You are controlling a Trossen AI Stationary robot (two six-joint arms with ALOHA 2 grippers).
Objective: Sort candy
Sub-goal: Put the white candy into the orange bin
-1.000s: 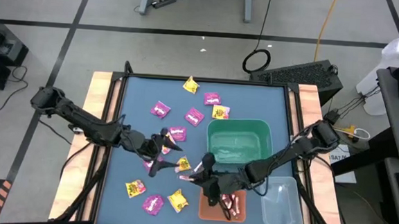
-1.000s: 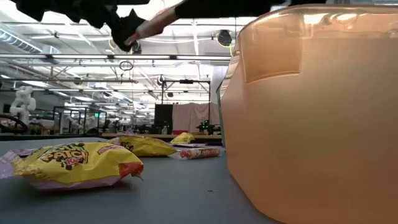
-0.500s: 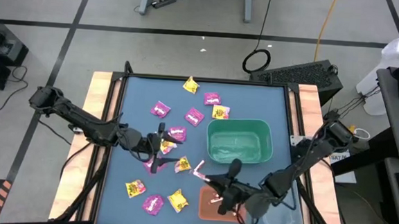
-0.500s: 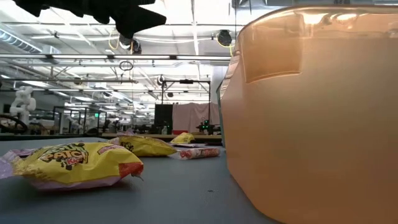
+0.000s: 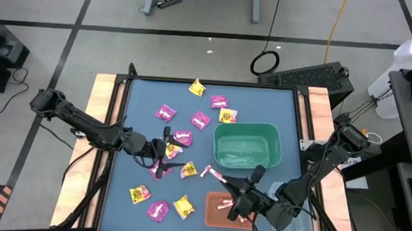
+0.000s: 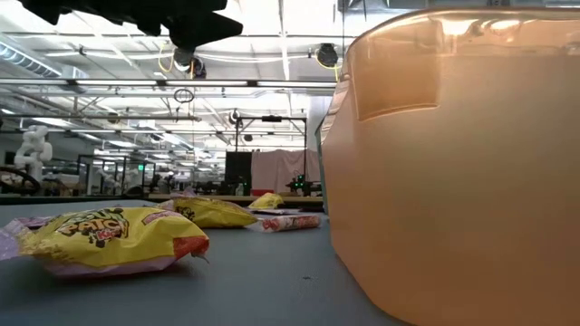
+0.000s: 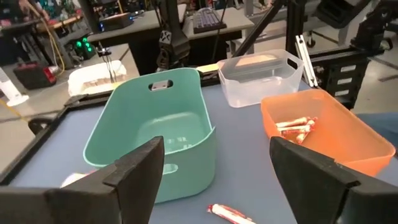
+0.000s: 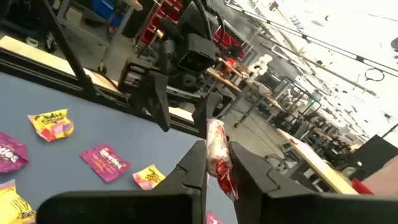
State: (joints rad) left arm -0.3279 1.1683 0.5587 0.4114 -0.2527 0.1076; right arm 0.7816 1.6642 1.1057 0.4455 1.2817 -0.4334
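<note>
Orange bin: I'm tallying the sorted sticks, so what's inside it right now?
The left wrist view shows a few pink-white sticks lying in the orange bin. From above, the right gripper hangs over the bin, covering part of its floor.

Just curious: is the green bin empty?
Seemingly empty: the green bin shows only bare floor, while pink sticks lie in the orange bin.
</note>
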